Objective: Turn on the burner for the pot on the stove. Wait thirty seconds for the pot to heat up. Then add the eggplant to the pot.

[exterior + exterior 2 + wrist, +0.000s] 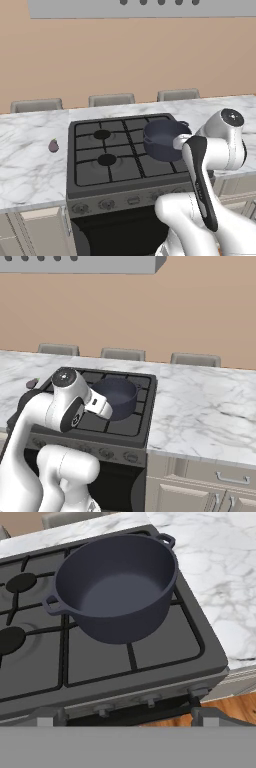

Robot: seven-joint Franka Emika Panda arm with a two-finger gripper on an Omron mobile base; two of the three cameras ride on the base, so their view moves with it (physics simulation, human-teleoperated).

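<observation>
The round, deep, dark blue-grey pot with small side handles is set on the black grates at the right side of the dark grey gas stove, over a burner, so it can be heated once the flame is lit. It is seen to be empty inside. The tiny dull-purple eggplant is left lying on the white marble counter to the left of the stove, well apart from the pot, because it is not needed until the pot is hot.

The two-finger gripper is held above the front edge of the stove, near the pot, and its dark fingertips are spread wide with nothing between them. They are likely kept open so that a knob can be taken between them. The row of round front knobs is placed just under the grates. No flame is seen, so the burner is judged to be off, and the knob for the pot's burner would be turned first
</observation>
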